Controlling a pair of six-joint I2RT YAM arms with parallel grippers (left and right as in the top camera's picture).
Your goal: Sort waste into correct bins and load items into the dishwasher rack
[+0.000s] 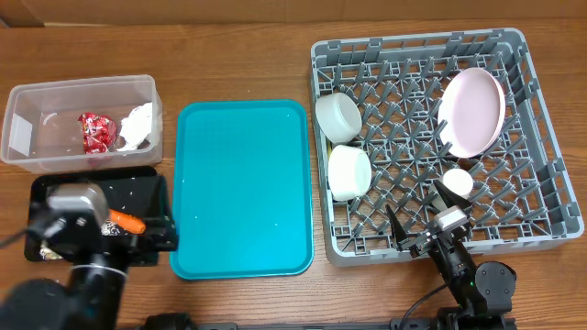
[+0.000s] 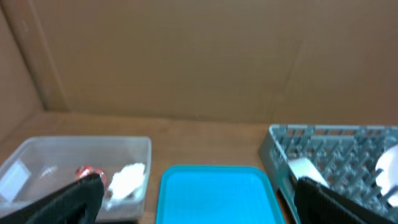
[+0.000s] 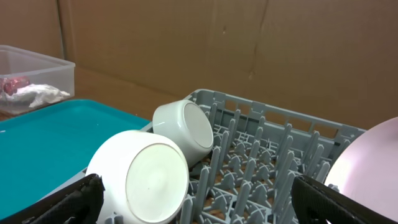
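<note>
The grey dishwasher rack holds two cream bowls on their sides, the pinkish plate leaning upright and the small white cup. The clear tub holds the red-and-silver wrapper and the white napkin. The black tray holds the orange carrot piece. My left gripper is open and empty over the black tray. My right gripper is open and empty over the rack's front edge, facing the bowls. No fork or spoon shows.
The teal serving tray lies bare between the bins and the rack; it also shows in the left wrist view. A cardboard wall stands behind the wooden table.
</note>
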